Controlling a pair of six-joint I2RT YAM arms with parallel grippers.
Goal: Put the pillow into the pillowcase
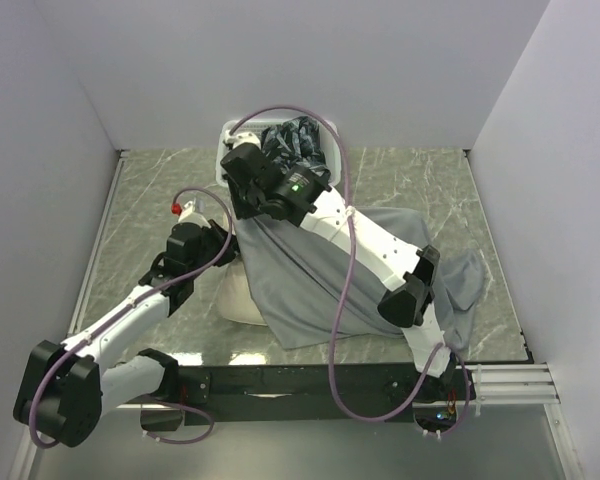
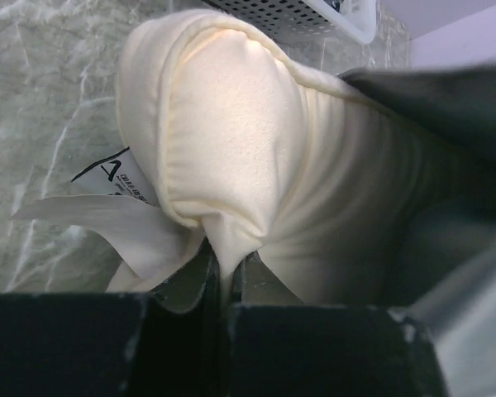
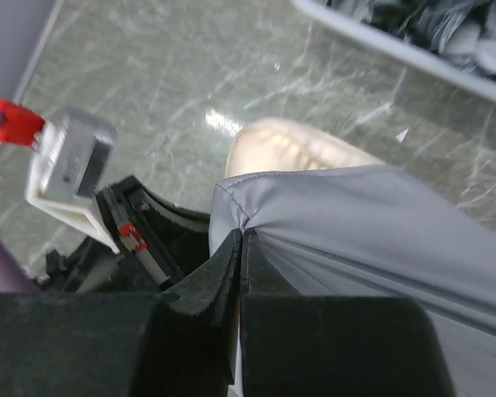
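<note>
The grey pillowcase [image 1: 310,280] lies draped over the cream pillow [image 1: 242,302], of which only the left end shows from above. My left gripper [image 2: 225,269] is shut on a pinched corner of the pillow [image 2: 231,141], next to its white tag [image 2: 107,178]. The right arm reaches across the table, and my right gripper [image 3: 241,240] is shut on the stitched edge of the pillowcase [image 3: 355,215], held just above the pillow's end [image 3: 289,149]. Seen from above, the two grippers [image 1: 230,262] [image 1: 242,215] sit close together at the pillowcase's left edge.
A white basket [image 1: 223,150] holding dark patterned cloth [image 1: 300,140] stands at the back, right behind the right wrist. The green marble tabletop [image 1: 150,200] is bounded by white walls on three sides. The left wrist's camera housing [image 3: 66,165] lies close to the right gripper.
</note>
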